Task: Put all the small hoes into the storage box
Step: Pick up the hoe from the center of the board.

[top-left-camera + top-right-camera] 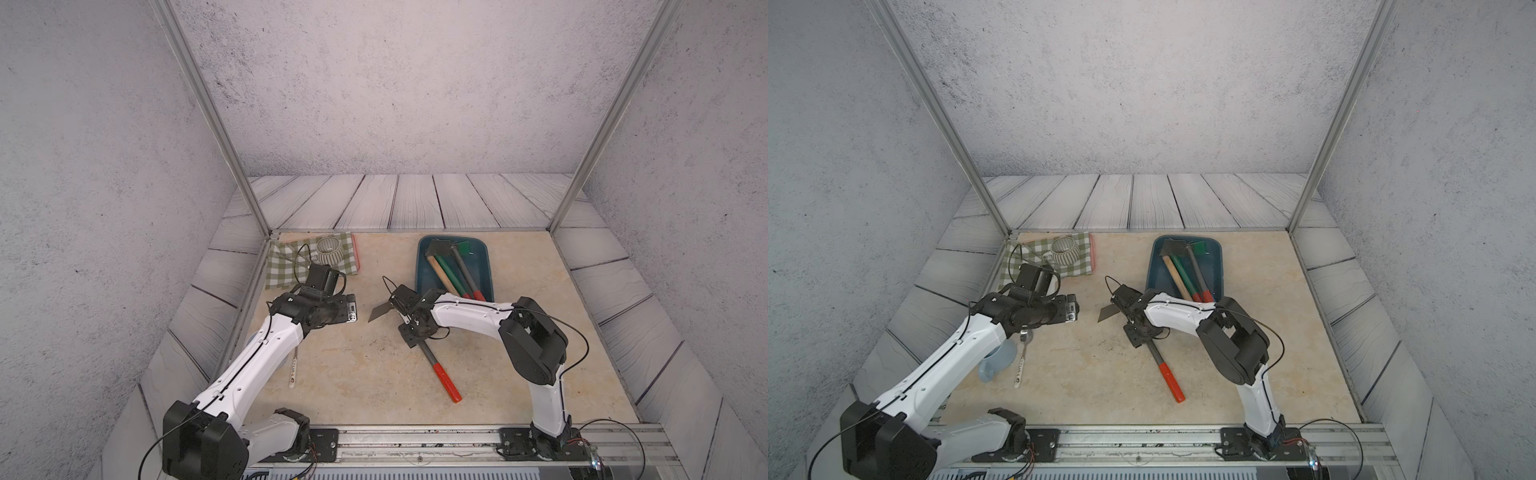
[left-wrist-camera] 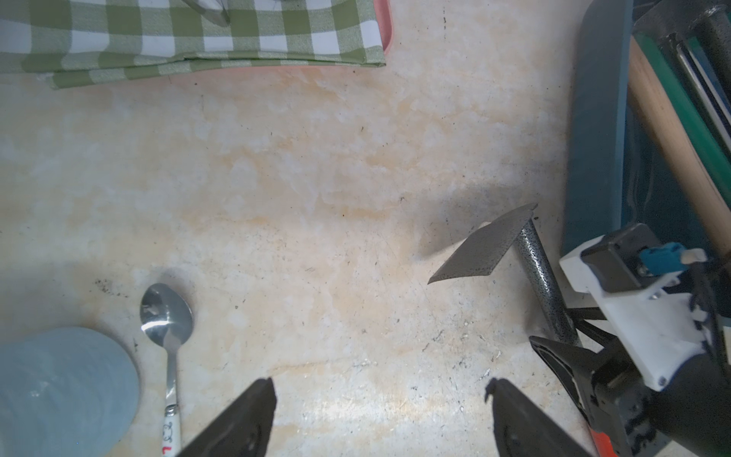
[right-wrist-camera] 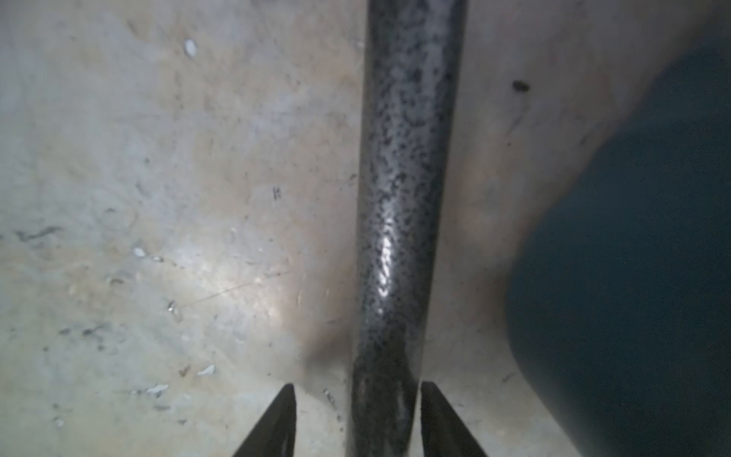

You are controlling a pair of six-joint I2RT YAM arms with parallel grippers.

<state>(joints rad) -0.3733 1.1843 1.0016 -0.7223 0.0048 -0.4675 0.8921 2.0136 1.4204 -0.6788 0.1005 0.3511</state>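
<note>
The small hoe lies on the table with its grey blade (image 1: 379, 312) (image 1: 1109, 312) (image 2: 480, 247) pointing left and its red grip (image 1: 448, 382) (image 1: 1171, 382) toward the front. My right gripper (image 1: 415, 332) (image 1: 1140, 332) (image 3: 358, 389) is low over the hoe's speckled shaft (image 3: 399, 198), open, one finger on each side of it. One finger sits against the shaft and a gap shows beside the other. The dark teal storage box (image 1: 420, 266) (image 1: 1152, 266) (image 2: 597, 138) (image 3: 633, 277) lies just behind, holding several long-handled tools (image 1: 453, 270). My left gripper (image 1: 353, 311) (image 1: 1073, 311) (image 2: 379, 385) hovers open and empty to the left.
A green checked cloth (image 1: 311, 262) with a striped bowl (image 1: 330, 249) lies at the back left. A spoon (image 1: 1021, 361) (image 2: 168, 316) and a pale blue mug (image 1: 996, 361) (image 2: 59, 387) sit under my left arm. Metal frame posts stand at the table's back corners.
</note>
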